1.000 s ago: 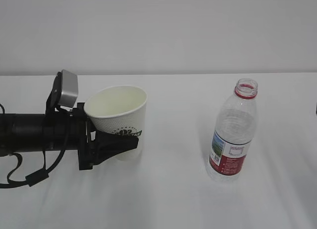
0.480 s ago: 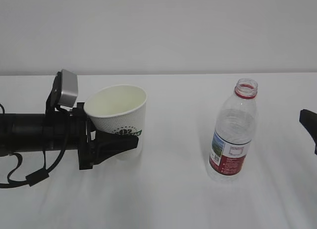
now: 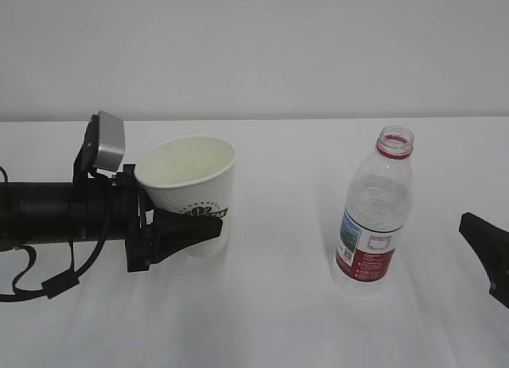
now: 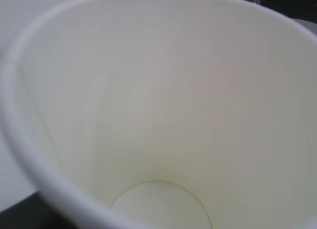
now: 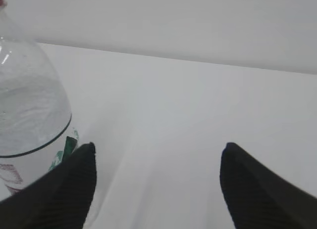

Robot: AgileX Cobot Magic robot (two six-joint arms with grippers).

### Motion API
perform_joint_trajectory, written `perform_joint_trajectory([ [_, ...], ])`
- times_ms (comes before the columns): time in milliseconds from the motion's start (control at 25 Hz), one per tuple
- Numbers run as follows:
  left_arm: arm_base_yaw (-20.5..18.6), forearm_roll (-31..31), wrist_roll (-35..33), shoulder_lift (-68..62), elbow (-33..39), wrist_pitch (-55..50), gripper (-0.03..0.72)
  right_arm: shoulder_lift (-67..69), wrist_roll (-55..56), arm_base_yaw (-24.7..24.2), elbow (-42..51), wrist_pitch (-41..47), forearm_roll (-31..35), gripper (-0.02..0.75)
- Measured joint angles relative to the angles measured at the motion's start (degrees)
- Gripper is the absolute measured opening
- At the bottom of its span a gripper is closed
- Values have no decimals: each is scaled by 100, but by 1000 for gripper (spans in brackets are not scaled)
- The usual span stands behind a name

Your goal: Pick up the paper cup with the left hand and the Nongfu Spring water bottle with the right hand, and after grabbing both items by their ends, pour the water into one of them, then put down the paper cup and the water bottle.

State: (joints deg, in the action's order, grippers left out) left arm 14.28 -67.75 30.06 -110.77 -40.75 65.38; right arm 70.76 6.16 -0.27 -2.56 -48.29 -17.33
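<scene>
A: Where's the cup [image 3: 191,185]?
B: Tilted, clamped low in the left gripper [image 3: 191,231]; green logo, lettering unreadable.
A: The bottle [image 3: 372,213]?
B: Upright on the table [image 3: 270,304], just left of the right gripper [image 5: 157,182], whose jaws stand apart.

This looks like a robot test lab rather than a home: a bare white worktop [image 3: 270,320] runs back to a plain white wall [image 3: 254,50] directly behind it, and a black cabled robot arm [image 3: 56,213] reaches in along the worktop's left side.
</scene>
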Motion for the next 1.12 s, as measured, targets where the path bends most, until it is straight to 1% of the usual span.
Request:
perform_joint_trajectory([
  [440, 0, 9, 0, 0, 0, 0, 529, 1625, 9, 0, 89, -1586, -552, 587],
  [680, 0, 9, 0, 0, 0, 0, 529, 2311, -458, 0, 68, -1661, -920, 587],
  [840, 0, 9, 0, 0, 0, 0, 529, 2327, -548, 0, 68, -1695, -1086, 587],
  [1040, 0, 9, 0, 0, 0, 0, 529, 2327, -557, 0, 68, -1708, -1520, 587],
  [1120, 0, 9, 0, 0, 0, 0, 529, 2327, -557, 0, 68, -1708, -1568, 587],
])
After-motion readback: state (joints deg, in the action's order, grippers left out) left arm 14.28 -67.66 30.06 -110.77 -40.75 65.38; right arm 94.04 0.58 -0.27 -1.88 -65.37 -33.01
